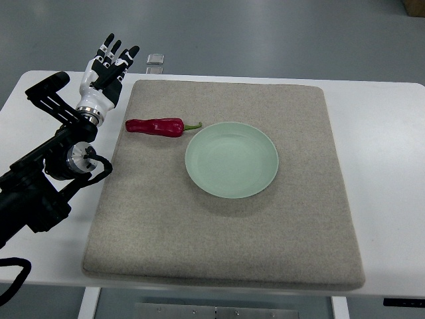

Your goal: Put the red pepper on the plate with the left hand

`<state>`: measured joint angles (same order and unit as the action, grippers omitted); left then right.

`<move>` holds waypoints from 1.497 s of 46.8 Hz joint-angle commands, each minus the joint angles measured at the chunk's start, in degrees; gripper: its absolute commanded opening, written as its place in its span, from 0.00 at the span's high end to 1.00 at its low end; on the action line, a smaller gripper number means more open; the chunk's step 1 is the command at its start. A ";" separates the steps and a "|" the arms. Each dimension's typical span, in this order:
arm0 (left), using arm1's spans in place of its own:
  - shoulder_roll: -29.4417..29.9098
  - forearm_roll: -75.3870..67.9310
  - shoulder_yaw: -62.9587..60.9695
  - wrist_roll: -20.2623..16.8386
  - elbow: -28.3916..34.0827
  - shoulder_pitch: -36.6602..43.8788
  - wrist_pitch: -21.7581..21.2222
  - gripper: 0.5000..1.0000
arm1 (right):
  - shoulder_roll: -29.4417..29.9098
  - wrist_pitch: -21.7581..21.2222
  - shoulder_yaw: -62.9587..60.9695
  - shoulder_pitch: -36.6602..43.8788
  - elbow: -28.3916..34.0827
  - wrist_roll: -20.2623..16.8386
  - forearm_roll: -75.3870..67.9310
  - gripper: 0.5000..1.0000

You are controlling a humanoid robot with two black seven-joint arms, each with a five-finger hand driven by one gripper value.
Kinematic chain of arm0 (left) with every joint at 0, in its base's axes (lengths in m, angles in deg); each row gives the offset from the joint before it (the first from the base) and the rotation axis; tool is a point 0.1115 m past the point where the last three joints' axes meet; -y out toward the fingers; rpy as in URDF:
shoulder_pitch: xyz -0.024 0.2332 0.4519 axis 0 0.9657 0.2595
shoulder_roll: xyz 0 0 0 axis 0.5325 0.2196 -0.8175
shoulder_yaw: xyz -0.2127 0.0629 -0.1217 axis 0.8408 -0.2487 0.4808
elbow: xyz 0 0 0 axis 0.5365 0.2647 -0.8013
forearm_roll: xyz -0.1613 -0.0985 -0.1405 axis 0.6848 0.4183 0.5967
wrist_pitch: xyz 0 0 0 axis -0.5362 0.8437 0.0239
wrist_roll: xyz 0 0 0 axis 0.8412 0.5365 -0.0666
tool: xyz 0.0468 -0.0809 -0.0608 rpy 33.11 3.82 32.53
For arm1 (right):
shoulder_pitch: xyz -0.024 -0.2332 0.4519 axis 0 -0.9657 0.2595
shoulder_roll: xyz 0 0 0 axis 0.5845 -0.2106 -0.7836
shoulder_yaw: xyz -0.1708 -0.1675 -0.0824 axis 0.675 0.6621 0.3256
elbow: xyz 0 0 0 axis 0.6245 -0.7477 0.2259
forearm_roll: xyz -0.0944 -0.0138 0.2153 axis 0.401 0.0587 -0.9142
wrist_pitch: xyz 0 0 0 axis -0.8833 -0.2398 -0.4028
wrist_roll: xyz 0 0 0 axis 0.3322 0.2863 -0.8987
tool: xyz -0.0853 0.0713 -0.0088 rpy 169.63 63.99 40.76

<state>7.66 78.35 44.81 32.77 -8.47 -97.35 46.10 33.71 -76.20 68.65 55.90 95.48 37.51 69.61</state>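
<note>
Top view: left hand (106, 63), upper left of frame, fingers spread, holding nothing. Red pepper (155, 126) lies on the mat (226, 252), just left of the plate (231, 160). Advised: descend onto the pepper's mid-body and grasp across its width.

1 pepper (155, 126), 1 plate (232, 159) (pale green), 1 mat (226, 232).
</note>
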 commanded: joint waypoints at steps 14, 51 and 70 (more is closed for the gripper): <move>-0.58 0.00 -0.01 0.00 0.08 0.23 0.09 0.00 | 0.00 0.06 0.00 0.00 -0.01 0.00 0.00 0.14; -0.93 0.09 -0.80 0.26 2.28 0.32 4.58 0.00 | 0.00 -0.03 0.00 0.00 -0.01 0.00 0.00 0.14; -0.32 -1.06 -2.73 1.49 2.01 -0.56 4.31 0.01 | 0.00 0.06 0.00 0.00 -0.01 0.00 0.00 0.14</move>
<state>7.21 77.51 43.11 33.83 -6.37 -97.73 50.44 33.71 -76.17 68.65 55.90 95.47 37.51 69.61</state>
